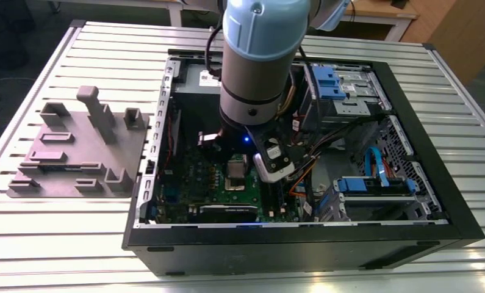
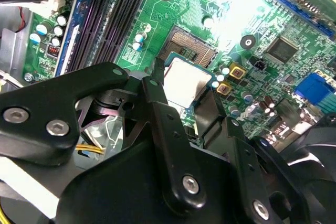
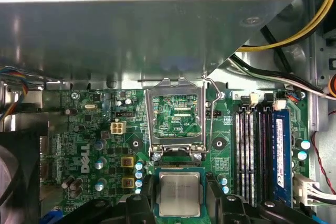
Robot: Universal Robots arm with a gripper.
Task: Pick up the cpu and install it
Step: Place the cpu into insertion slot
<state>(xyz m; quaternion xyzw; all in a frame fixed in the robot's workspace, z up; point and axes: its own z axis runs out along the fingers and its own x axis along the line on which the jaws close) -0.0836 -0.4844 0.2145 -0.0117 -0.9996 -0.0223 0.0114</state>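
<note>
Gripper: the gripper [image 2: 185,88] is down inside the open computer case [image 1: 437,201], over the green motherboard [image 3: 84,129].
Jaws: clamped on the cpu, with the black fingers [image 2: 156,95] against two opposite edges of the chip.
Cpu: the cpu [image 3: 179,193] is held between them, flat to the board with its metal top up.
Cpu to socket: in the second wrist view the open socket [image 2: 192,51] shows just past the chip's far edge. The cpu appears to hang just above it and slightly short of it, though I cannot tell how much of that gap is height.
Load plate: the load plate [image 3: 176,119] stands raised on its hinge, leaving the socket uncovered.
Long axis: none, as the chip is square. Its edges run parallel to the socket frame and to the memory slots [image 3: 257,150].
</note>
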